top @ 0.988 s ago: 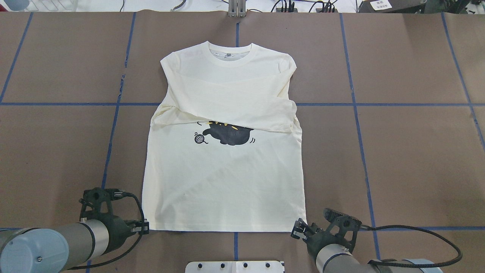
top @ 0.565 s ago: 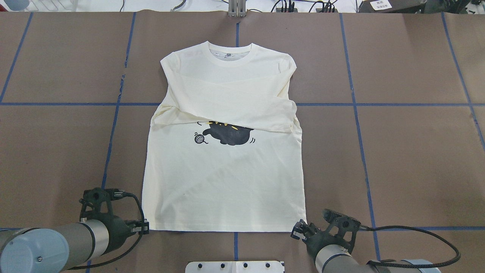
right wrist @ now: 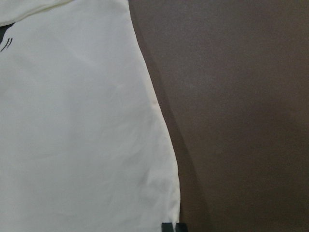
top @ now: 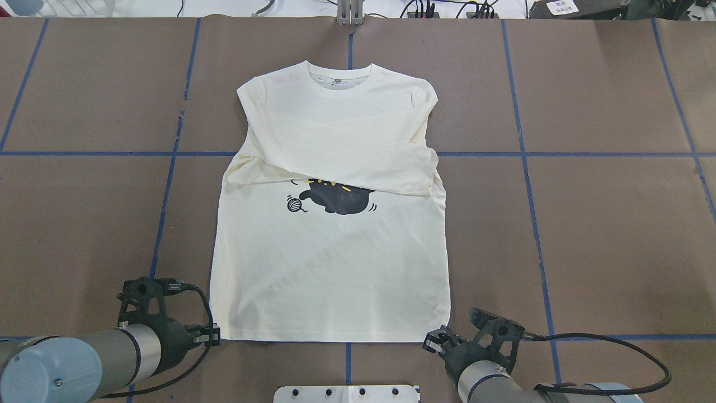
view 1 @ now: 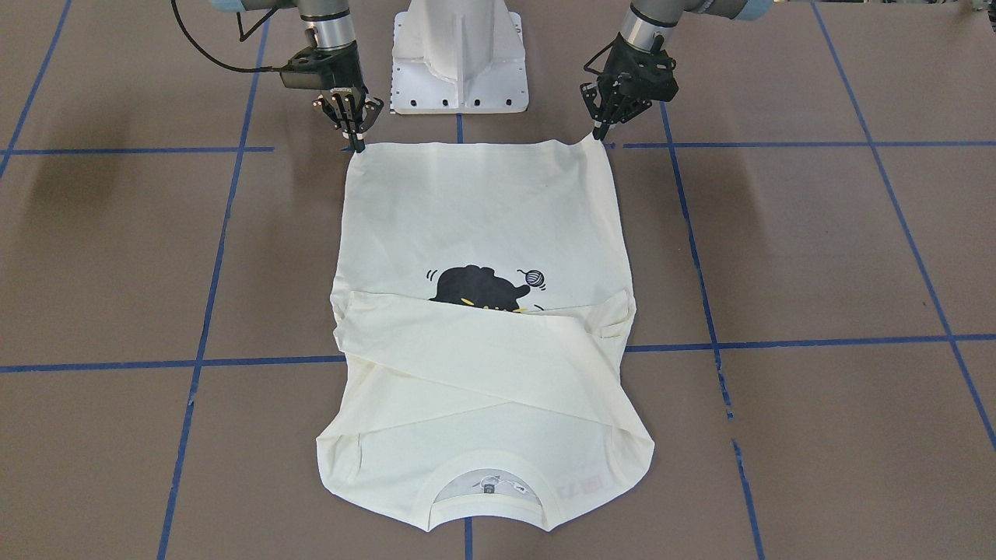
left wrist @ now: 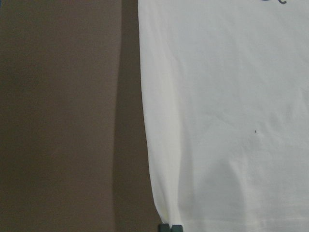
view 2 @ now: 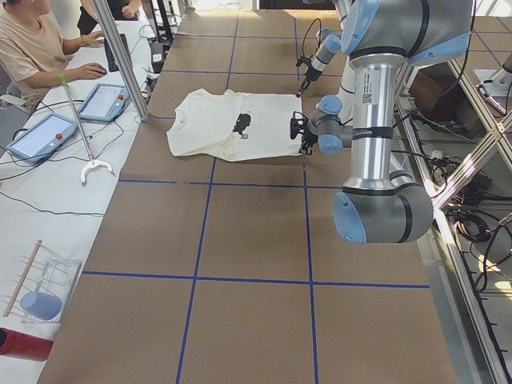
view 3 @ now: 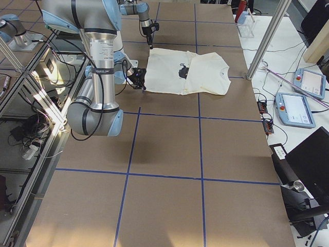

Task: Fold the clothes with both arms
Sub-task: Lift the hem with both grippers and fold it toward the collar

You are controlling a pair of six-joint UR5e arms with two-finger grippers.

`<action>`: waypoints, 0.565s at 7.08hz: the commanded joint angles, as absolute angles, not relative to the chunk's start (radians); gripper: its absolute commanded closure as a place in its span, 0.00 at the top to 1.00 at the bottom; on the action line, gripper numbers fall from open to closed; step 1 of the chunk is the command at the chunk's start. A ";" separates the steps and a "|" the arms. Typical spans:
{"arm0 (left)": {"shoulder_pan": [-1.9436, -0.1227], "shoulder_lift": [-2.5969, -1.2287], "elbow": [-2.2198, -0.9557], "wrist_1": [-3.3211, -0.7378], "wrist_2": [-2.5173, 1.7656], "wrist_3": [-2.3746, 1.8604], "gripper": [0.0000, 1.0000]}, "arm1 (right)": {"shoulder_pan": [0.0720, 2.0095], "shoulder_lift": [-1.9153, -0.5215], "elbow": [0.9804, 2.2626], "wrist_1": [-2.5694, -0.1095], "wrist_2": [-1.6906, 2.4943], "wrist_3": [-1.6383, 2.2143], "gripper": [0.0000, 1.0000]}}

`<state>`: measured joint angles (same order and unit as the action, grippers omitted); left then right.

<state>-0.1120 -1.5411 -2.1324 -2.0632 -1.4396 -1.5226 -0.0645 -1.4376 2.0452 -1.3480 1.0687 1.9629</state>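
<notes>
The cream shirt (top: 330, 268) lies flat on the brown table, collar away from me, both sleeves folded across the chest. They partly cover the black cat print (top: 335, 198); the yarn ball (top: 293, 205) shows beside it. My left gripper (top: 215, 334) is shut on the near left hem corner; in the front view (view 1: 599, 134) that corner is pinched slightly up. My right gripper (top: 433, 342) is shut on the near right hem corner, also seen in the front view (view 1: 355, 145). Both wrist views show closed fingertips (left wrist: 170, 227) (right wrist: 174, 227) at the shirt's edge (left wrist: 227, 121) (right wrist: 72, 121).
The white pedestal base (view 1: 459, 54) stands between the arms at the table's near edge. Blue tape lines (top: 526, 154) cross the brown table cover. A seated operator (view 2: 32, 48) and tablets (view 2: 104, 100) are beyond the far side.
My right gripper has shifted slightly left and toward me at the hem corner, drawing that corner in a little. The left arm has not moved.
</notes>
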 commanded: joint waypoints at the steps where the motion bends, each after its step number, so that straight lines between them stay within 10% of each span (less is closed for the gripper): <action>1: -0.121 -1.549 -2.208 -2.021 -1.510 -1.519 0.00 | -0.048 -1.480 2.205 -1.467 1.112 1.939 0.00; 4: -0.124 -1.584 -2.635 -1.568 -1.667 -1.520 0.00 | -0.119 -1.540 2.587 -1.763 1.187 1.942 0.00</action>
